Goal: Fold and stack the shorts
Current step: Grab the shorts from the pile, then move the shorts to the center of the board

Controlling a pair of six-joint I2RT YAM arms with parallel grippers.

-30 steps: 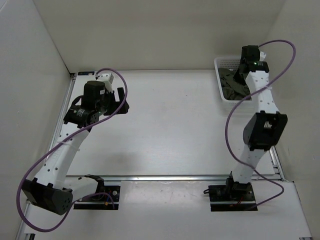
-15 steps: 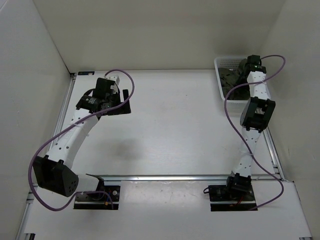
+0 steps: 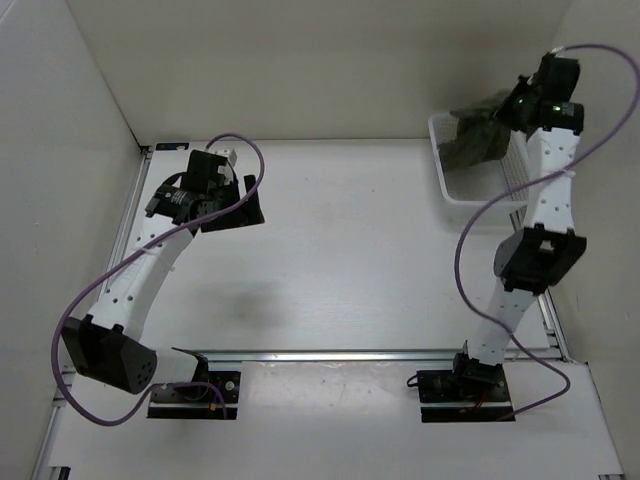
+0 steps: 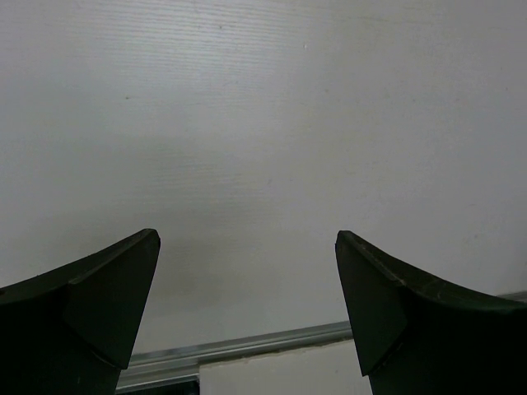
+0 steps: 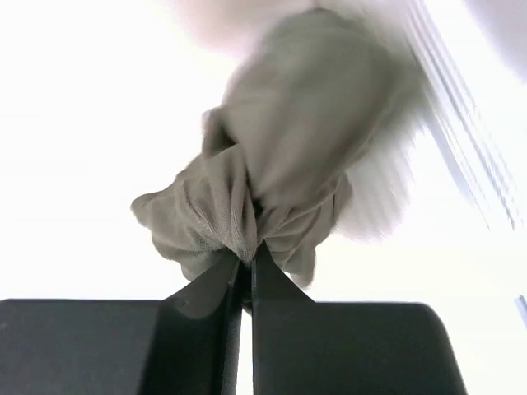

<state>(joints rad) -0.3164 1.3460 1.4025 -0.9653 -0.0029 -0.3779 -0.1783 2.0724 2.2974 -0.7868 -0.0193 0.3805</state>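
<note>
Item under task: the shorts (image 3: 476,136), one pair, dark olive, bunched into a hanging wad. I find them in the air over the far end of the white basket (image 3: 446,188) at the table's far right corner. From the overhead view I cannot tell whether their lowest fold touches the basket.

Right gripper (image 3: 512,108): its jaws are pressed together on a gathered pinch of the fabric. The right wrist view confirms it, with the cloth (image 5: 280,164) puckered where it enters the gripper (image 5: 245,271). That view is blurred, so I cannot say which part of the garment is held.

Left gripper (image 3: 243,203): jaws spread wide and holding nothing, poised over the bare table (image 3: 340,250) on the left side, well apart from the garment. The left wrist view shows only the table surface and a metal rail between the fingers (image 4: 99,304).

Step in hand, in my judgement: drawing the shorts out of the basket, with folding not yet begun. The next move calls for carrying them to the open middle of the table and spreading them flat; I expect the left gripper will have to take a second edge.

Count: one pair of shorts, one basket, two grippers
</note>
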